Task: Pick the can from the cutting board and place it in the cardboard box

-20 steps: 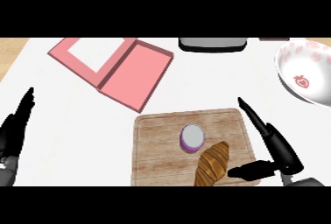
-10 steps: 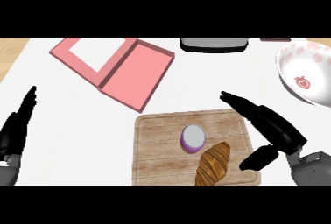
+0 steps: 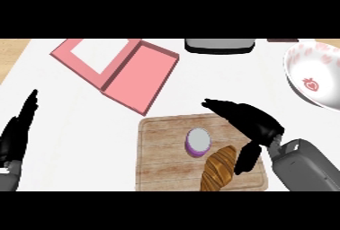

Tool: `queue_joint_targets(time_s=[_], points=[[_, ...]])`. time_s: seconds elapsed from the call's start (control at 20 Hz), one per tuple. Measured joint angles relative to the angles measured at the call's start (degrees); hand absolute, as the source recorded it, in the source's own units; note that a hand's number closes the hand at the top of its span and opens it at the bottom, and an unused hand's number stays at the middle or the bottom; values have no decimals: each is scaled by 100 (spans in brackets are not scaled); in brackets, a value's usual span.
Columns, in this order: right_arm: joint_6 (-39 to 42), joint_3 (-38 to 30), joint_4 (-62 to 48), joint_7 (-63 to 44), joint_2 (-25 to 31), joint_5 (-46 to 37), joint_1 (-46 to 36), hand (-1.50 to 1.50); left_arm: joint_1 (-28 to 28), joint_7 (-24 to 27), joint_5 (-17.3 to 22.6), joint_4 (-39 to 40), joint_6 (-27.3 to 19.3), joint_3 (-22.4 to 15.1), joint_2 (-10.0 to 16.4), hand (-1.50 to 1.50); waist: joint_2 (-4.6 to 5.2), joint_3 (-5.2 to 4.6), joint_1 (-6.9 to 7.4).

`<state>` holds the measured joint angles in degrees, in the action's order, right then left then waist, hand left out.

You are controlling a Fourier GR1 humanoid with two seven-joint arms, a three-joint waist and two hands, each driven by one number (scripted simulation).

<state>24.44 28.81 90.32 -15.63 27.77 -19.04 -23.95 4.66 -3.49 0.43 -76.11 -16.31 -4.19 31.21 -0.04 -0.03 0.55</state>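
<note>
Well inside cutting board point(image 3: 159, 155) edges, can point(image 3: 199, 142)

A kitchen, as I see it from my controls: a wooden cutting board point(image 3: 166, 152) bearing a bread loaf point(image 3: 218, 170) lies on the white desk point(image 3: 79, 134), a strawberry-patterned bowl point(image 3: 315, 81) near its right edge.

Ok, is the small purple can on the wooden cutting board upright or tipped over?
Upright: the small purple can shows its round pale top from above, standing on the wooden cutting board beside the brown loaf.
</note>
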Motion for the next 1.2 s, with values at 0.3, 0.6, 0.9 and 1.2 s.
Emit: queue_joint_targets(time_s=[0.3, 0.6, 0.9, 1.2], points=[[305, 7, -429, -222, -586, -564, -236, -150, -32, 38, -196, -7, 109, 199, -150, 0, 3, 2, -18], [603, -265, -390, -70, -840, -1015, -19, -150, -105, 64, -443, -65, 268, 437, -335, 0, 1, 2, -35], [891, -389, -128, -219, -1326, -1189, 112, -150, 101, 71, -606, 125, 457, 656, -458, 0, 1, 2, -47], [1168, -467, 298, -181, -1618, -1258, 282, -150, 110, 16, -783, 69, 558, 800, -575, 0, -1, 2, -50]])
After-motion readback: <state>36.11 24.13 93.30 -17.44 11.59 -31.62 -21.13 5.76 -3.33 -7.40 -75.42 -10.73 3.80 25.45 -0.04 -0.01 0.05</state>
